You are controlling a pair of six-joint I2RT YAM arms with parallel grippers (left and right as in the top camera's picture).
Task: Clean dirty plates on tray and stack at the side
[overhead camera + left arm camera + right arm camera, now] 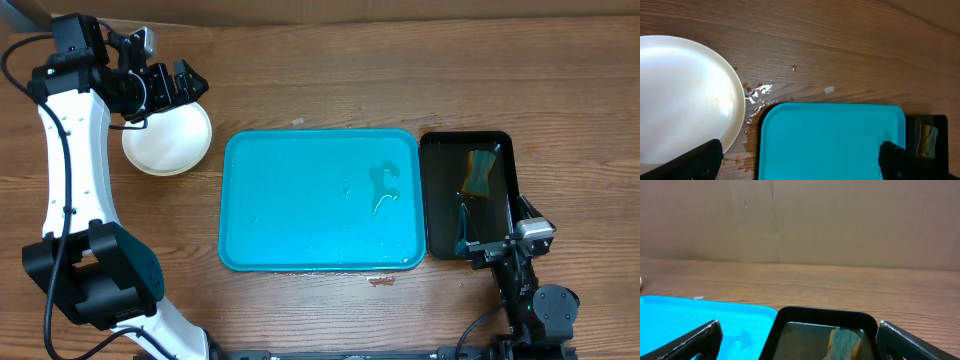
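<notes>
The left claw (pixel 800 146) is seen closest in its wrist view, its two dark fingers (pixel 702 161) set wide apart with nothing between them. It is held above the tabletop (pixel 330 70), over the right rim of a white plate (pixel 680 95). The plate is set on the tabletop just left of the blue tray (pixel 300 215), close to it but apart. Whether other plates lie beneath it cannot be told. No plate is seen on the tray; only a film of water (pixel 385 185) is left there.

The stacking is judged to be at its end, so the step in hand is taken to be the withdrawal of the left claw. It is best done by a straight lift with the fingers kept apart, so that the rim is not caught or tipped. A small puddle (pixel 757 95) is noted between plate and tray; the plate may slide there, so no sideways push should be given.

The right claw (pixel 799 330) is likewise held apart and empty, high over the near end of the black tray (pixel 428 200), in which the sponge (pixel 481 172) lies. It is best left parked.
</notes>
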